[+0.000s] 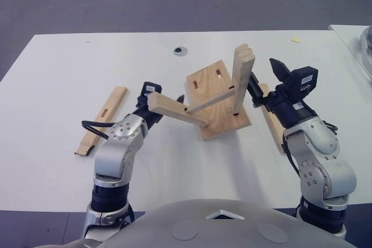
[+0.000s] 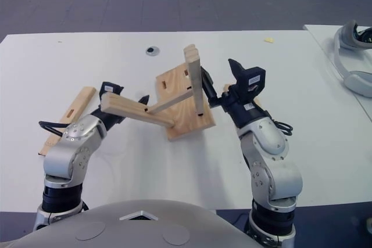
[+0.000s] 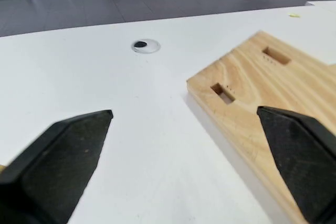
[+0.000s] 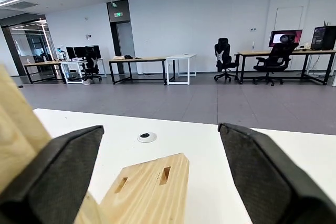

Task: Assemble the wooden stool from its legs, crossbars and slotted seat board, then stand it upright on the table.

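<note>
The slotted seat board (image 1: 218, 100) lies flat at the table's centre and also shows in the left wrist view (image 3: 273, 93). A frame of two legs joined by a crossbar (image 1: 210, 101) leans over it. One leg (image 1: 243, 76) stands upright on the board. The other leg (image 1: 177, 110) rises from the board to the left, passing in front of my left gripper (image 1: 165, 94), whose fingers (image 3: 63, 156) stand open with nothing between them. My right gripper (image 1: 263, 75) is open right of the upright leg, one finger (image 1: 252, 88) against it. That leg (image 4: 16, 124) shows beside the finger.
A loose slotted leg (image 1: 103, 119) lies on the table to the left. Another wooden piece (image 1: 272, 120) lies under my right arm beside the board. A round grommet (image 1: 181, 51) sits at the back centre. A headset (image 2: 354, 56) rests on the neighbouring table.
</note>
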Robot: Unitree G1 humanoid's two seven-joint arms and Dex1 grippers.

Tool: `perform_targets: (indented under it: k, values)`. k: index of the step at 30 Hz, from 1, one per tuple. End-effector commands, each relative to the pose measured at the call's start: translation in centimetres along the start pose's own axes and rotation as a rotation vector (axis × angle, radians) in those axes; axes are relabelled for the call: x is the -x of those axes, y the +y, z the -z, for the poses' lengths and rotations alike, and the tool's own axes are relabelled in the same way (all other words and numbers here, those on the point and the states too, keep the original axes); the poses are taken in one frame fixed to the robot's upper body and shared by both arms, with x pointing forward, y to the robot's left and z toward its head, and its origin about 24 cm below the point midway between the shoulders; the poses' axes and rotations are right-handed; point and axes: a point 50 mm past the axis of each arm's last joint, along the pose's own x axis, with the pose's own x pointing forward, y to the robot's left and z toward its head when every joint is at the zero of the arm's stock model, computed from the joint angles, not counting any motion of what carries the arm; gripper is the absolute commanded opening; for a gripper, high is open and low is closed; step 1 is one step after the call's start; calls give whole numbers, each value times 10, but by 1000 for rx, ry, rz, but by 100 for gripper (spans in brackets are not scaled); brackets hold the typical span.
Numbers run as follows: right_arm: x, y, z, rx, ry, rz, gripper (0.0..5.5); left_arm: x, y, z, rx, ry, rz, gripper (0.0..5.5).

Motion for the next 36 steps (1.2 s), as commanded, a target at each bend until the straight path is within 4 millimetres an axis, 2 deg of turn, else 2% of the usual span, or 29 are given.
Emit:
perform_targets:
  k: [1, 7, 13, 16, 18, 21, 23, 24, 25, 27, 28, 29, 30, 31, 32, 33, 36]
  values:
    - [-5, 14, 8, -32, 40, -148, 412, -8, -23, -16, 37, -115, 87, 511]
    - [-7, 5, 10, 5, 44, -112, 412, -9, -15, -15, 34, -121, 40, 511]
    - [-2, -18, 31, 59, 157, 64, 412, 3, 43, -15, -40, -166, -355, 511]
    - [3, -30, 41, 82, 194, 155, 412, 7, 52, -23, -79, -234, -432, 511]
    - [10, -51, 42, 118, 191, 328, 412, 17, 60, -19, -88, -234, -502, 511]
    - [40, -95, 37, 33, 116, 795, 412, 57, 86, 0, -13, -221, -819, 511]
    - [63, -107, 31, 17, 70, 991, 412, 84, 88, 7, -19, -224, -947, 511]
    - [70, -106, 27, 29, 51, 1028, 412, 93, 86, 9, -31, -221, -972, 511]
    - [72, -100, 22, 33, 29, 1024, 412, 102, 79, 10, -25, -216, -981, 511]
    - [56, -69, 10, 45, -20, 826, 412, 101, 55, 5, -20, -224, -874, 511]
    - [38, -41, 6, -9, -44, 593, 412, 86, 31, -2, -18, -247, -693, 511]
    - [21, -6, 1, -55, -49, 282, 412, 68, 1, -11, -44, -278, -435, 511]
    - [13, 29, -5, -106, -44, -16, 412, 53, -37, -18, -99, -296, -106, 511]
    - [14, 58, -8, -181, -27, -254, 412, 45, -59, -20, -84, -300, 112, 511]
    - [16, 72, -9, -216, 1, -397, 412, 40, -73, -22, -96, -309, 252, 511]
    - [15, 74, -8, -234, 14, -419, 412, 34, -78, -25, -87, -323, 289, 511]
    - [9, 52, -3, -200, 28, -299, 412, 30, -76, -24, -73, -330, 250, 511]
